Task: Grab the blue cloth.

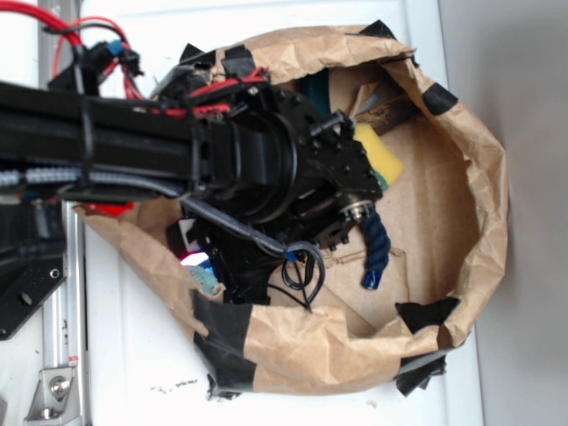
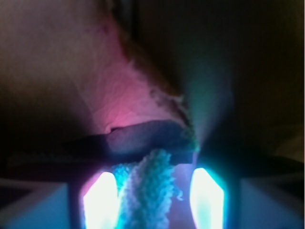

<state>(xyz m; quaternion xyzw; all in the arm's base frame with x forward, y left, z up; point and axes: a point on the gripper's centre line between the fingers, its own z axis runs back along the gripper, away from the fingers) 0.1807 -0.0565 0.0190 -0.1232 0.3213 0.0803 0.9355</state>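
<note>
The robot's deep in the grab step here. In the wrist view a bunched fold of the blue cloth [image 2: 145,191] sits right between the two glowing fingers [image 2: 101,200], fuzzy terry loops and all. Whether the jaws are actually pinching it or just straddling it, can't tell, too dark and blurry. Just ahead of the jaws there's a dark flat edge, then the pinkish wall of the paper bag [image 2: 119,81].

From the exterior view the arm hides part of the bag; the gripper [image 1: 209,266] is visible down by the near bag wall, with only a scrap of the cloth peeking out. The yellow sponge [image 1: 379,153] and navy rope [image 1: 375,248] lie right beside the arm. Probably next: confirm the squeeze, then lift straight up without snagging the bag.
</note>
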